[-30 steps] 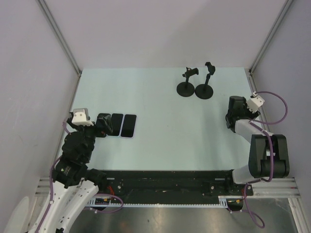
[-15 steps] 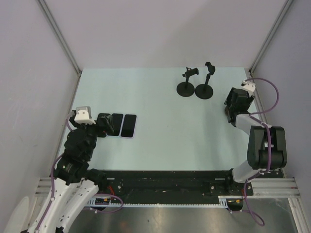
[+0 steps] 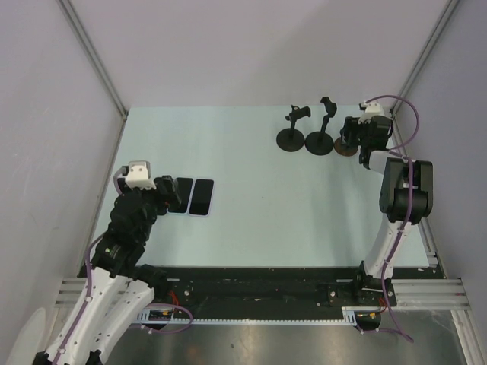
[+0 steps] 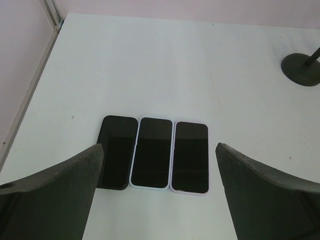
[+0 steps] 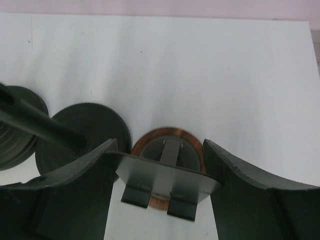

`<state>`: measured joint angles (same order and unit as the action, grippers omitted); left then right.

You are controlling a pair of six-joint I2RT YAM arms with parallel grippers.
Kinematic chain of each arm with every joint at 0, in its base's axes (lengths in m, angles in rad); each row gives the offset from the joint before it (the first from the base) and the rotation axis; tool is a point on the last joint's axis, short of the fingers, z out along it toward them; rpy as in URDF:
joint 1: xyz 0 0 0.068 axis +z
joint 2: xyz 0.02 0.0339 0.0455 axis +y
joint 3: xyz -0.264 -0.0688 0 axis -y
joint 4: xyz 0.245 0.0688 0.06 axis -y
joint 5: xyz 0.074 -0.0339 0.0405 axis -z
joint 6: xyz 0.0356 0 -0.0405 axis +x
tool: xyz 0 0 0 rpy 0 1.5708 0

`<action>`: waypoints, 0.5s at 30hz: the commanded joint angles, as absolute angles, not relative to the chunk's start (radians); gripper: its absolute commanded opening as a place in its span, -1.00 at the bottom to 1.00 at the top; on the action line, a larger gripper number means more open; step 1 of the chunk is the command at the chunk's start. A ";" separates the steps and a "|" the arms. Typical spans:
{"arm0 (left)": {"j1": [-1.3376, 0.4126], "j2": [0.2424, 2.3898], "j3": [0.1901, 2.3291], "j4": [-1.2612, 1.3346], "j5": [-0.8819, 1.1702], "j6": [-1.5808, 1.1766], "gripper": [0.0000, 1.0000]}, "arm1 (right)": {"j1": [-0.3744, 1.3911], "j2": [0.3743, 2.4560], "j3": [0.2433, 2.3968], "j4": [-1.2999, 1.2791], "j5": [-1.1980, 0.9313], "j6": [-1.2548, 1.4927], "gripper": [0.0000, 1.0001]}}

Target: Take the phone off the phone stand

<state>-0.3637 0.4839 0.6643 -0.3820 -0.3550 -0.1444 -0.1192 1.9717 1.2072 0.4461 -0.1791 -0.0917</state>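
Spread-fingered left gripper (image 4: 159,146) over three flat dark rectangular phones (image 4: 151,159); right gripper (image 5: 160,142) straddling copper-based black phone stand (image 5: 165,175), clamping impossible to tell.

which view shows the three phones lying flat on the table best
Left wrist: all three dark-screened flat phones lie side by side, unobstructed. Top external shows two, small; the left jaws cover the third. Right wrist shows none.

Phones (image 4: 154,152): glossy black screens, smooth; two with pale rims. Desk (image 4: 175,65): matt, pale, smooth. Stand bases (image 5: 85,127), left of frame: matt black, metal-looking. Third base (image 5: 141,145), centre: coppery rim, slight sheen.
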 commanded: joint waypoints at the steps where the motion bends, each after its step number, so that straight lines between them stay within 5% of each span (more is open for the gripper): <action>1: -0.333 0.521 0.658 -0.350 -0.354 -0.104 1.00 | -0.147 2.048 1.356 0.468 -0.359 -0.132 -0.74; 4: -0.316 0.532 0.661 -0.348 -0.347 -0.101 0.99 | -0.147 2.071 1.390 0.422 -0.379 -0.152 -0.62; 11: -0.293 0.488 0.655 -0.339 -0.328 -0.115 1.00 | -0.150 2.002 1.394 0.345 -0.397 -0.163 0.75; 15: -0.291 0.462 0.655 -0.333 -0.321 -0.129 1.00 | -0.141 1.904 1.394 0.281 -0.371 -0.163 0.99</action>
